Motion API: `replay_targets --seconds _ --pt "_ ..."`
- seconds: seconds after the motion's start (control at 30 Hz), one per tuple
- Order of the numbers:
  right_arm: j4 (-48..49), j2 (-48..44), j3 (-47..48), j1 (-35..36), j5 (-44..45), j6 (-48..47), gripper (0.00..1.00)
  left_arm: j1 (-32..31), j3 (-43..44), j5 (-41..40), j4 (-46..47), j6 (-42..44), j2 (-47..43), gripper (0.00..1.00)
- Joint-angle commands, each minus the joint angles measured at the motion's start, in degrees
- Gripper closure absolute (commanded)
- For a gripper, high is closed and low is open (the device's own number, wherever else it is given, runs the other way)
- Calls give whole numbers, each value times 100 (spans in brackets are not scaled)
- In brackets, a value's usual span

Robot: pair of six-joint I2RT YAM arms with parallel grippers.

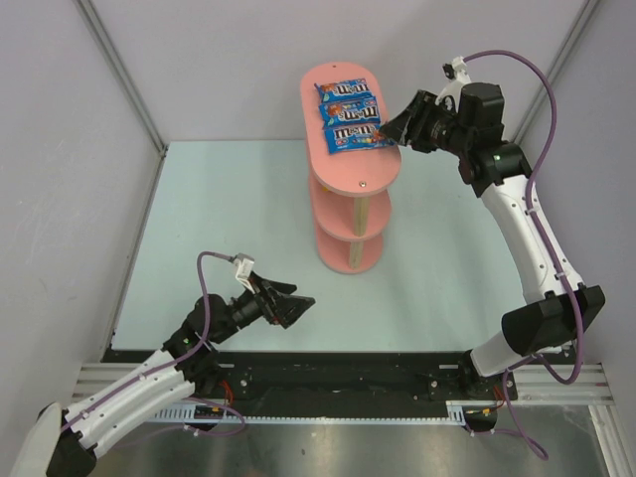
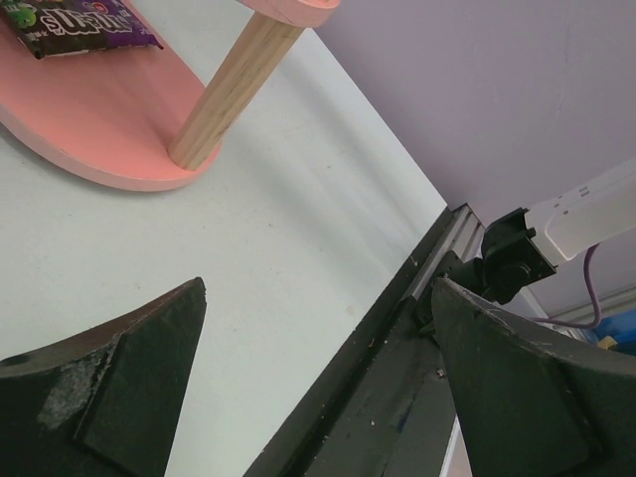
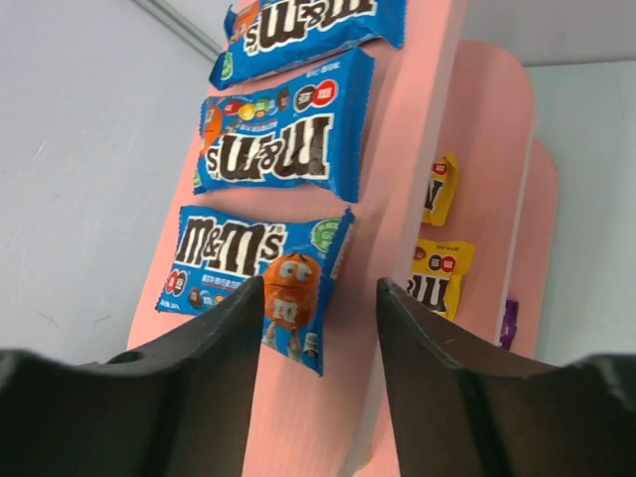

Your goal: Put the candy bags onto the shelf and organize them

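The pink three-tier shelf stands mid-table. Three blue candy bags lie in a row on its top board: far, middle and nearest. Two yellow bags rest on the middle tier, and a purple bag shows on the lowest. My right gripper is open just off the top board's right edge, over the nearest blue bag's end, gripping nothing. My left gripper hovers open and empty low over the table near the shelf's foot, where a purple bag lies on the bottom board.
A pale wooden post rises from the bottom board close to my left gripper. The black rail at the table's near edge runs nearer to me than the left fingers. Grey walls enclose the table on both sides and at the back.
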Motion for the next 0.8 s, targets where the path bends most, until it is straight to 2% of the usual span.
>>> replay_targets --seconds 0.0,0.23,0.37,0.4,0.5,0.67,0.77 --pt "307 -404 -184 -263 91 83 44 43 -28 -120 -39 -134 -94 0" --pt "984 -1256 -1168 -922 161 558 34 43 270 -874 -934 -231 -129 0" --pt "879 -1809 -1555 -1142 538 524 27 43 481 -1385 -1488 -231 -173 0" --pt "835 -1898 -1617 -1168 609 506 19 43 499 -1473 -1637 -240 -208 0" --pt "651 -2188 -1845 -1291 951 401 4 43 596 -1824 -1954 -327 -252 0" --pt "396 -2505 -2136 -1467 1803 566 0 43 780 -2431 -2552 -398 -427 0" --pt "369 -2620 -2268 -1703 1892 734 0 43 851 -2616 -2754 -380 -585 0"
